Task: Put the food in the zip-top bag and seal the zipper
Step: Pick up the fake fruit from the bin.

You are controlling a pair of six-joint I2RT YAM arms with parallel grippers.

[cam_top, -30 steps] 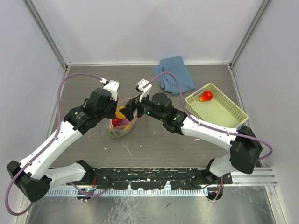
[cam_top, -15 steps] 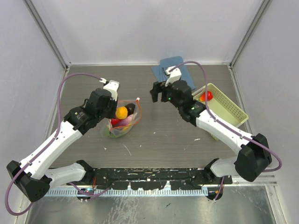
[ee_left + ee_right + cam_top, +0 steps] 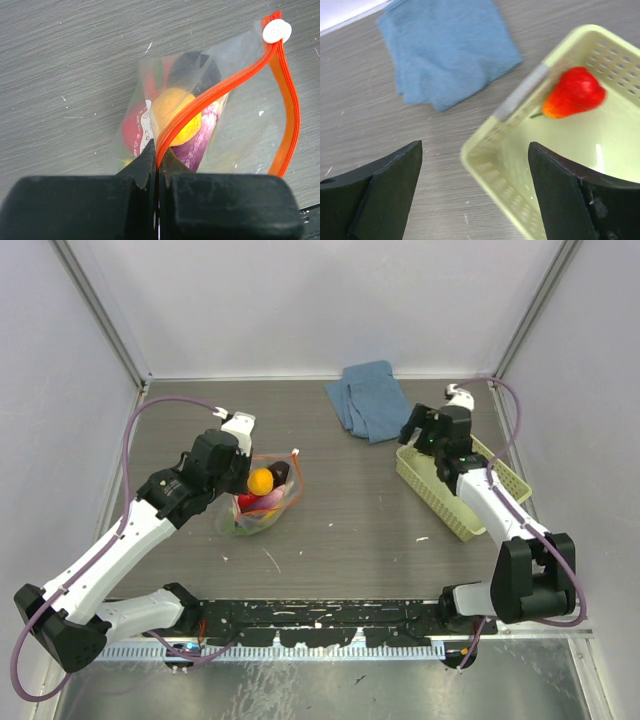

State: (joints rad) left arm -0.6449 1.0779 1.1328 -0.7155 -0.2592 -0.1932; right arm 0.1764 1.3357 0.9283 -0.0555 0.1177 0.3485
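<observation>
The clear zip-top bag (image 3: 262, 505) lies left of centre, its mouth gaping. My left gripper (image 3: 159, 157) is shut on the orange-red zipper (image 3: 215, 92) at one end, and the white slider (image 3: 276, 31) sits at the other end. Food shows inside the bag: an orange fruit (image 3: 177, 115), a purple eggplant (image 3: 202, 142) and a red fruit (image 3: 132, 132). My right gripper (image 3: 475, 147) hangs open and empty over the back left corner of the basket, where a red fruit (image 3: 572, 92) lies. In the top view the right gripper (image 3: 418, 432) hides that fruit.
The pale yellow-green slatted basket (image 3: 445, 512) stands at the right, seen close in the right wrist view as the basket (image 3: 505, 192). A folded blue cloth (image 3: 370, 398) lies at the back, just left of the basket.
My right arm has swung away from the bag's mouth, rightward to the basket, staying open. The orange fruit stays in the bag. The left arm has held still.
</observation>
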